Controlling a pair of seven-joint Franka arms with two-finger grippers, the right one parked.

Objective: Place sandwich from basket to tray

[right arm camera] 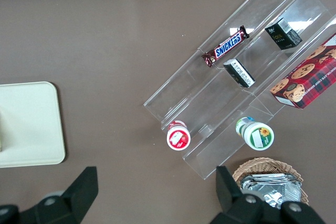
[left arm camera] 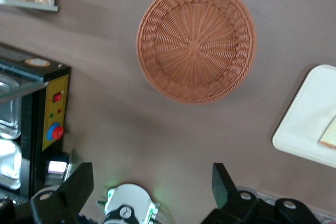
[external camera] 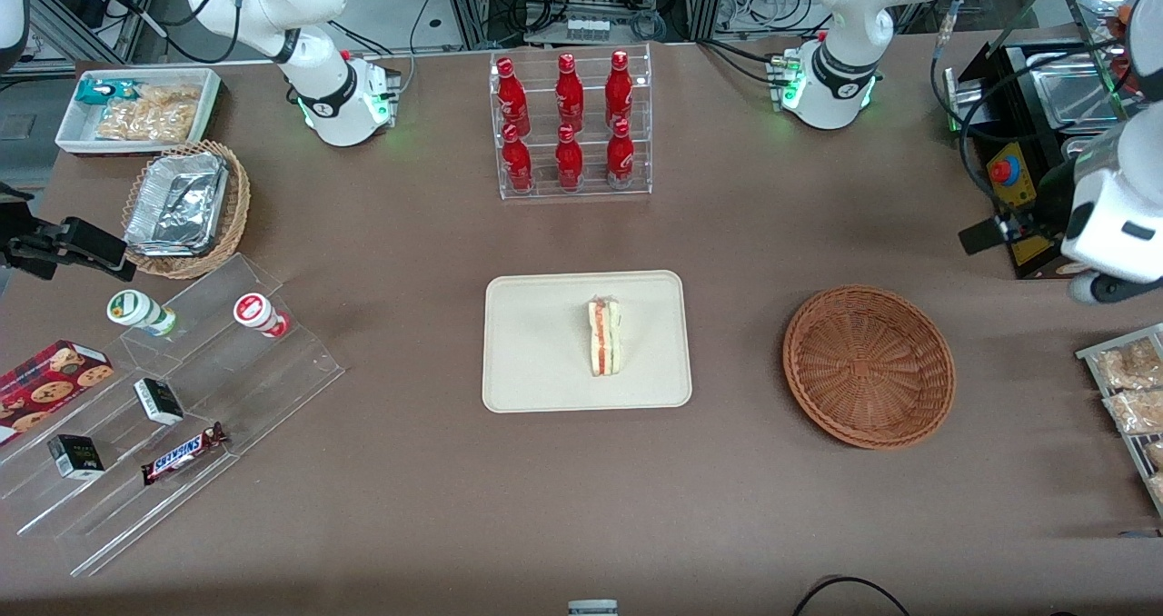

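Sandwich sits on the tray, roughly centre, cut edge showing (red and green layers). Basket is empty, beside the tray toward the working arm's end. Gripper is high above the table near the basket, fingers spread wide, apparently holding nothing.

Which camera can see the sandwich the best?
The front view: the whole sandwich lies on the tray, filling showing. The left wrist view, over the open, empty gripper, catches just an edge. The right wrist view shows just part of the tray, beside the clear rack of goods and the foil basket.
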